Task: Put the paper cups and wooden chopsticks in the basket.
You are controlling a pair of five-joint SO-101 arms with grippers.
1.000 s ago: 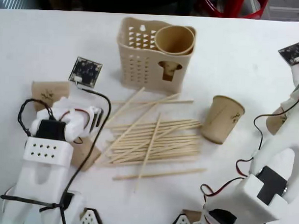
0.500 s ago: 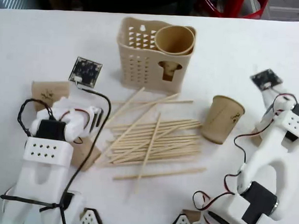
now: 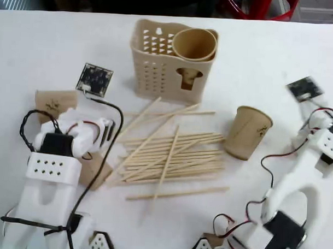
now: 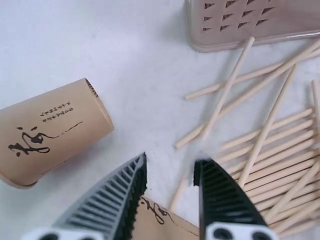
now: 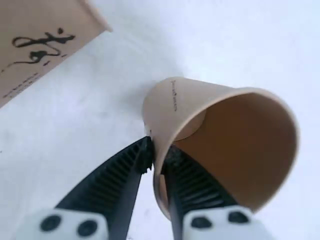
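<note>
Beige plastic basket (image 3: pixel 157 75) stands at twelve o'clock on the white table (image 3: pixel 49 44), with one paper cup (image 3: pixel 195 44) inside it. Wooden chopsticks (image 3: pixel 171 154) lie piled loose at the table's centre. A second cup (image 3: pixel 247 133) lies at three o'clock of the pile. A third cup (image 3: pixel 55 103) lies at nine o'clock, beside the left arm (image 3: pixel 50 169).

Left wrist view: left gripper (image 4: pixel 170 167) has its jaws apart and holds nothing. The third cup lies on its side nearby, and the chopsticks are just beside.

Right wrist view: right gripper (image 5: pixel 157 152) is clamped on the wall of a fourth cup (image 5: pixel 225 145), one finger inside the mouth and one outside.
</note>
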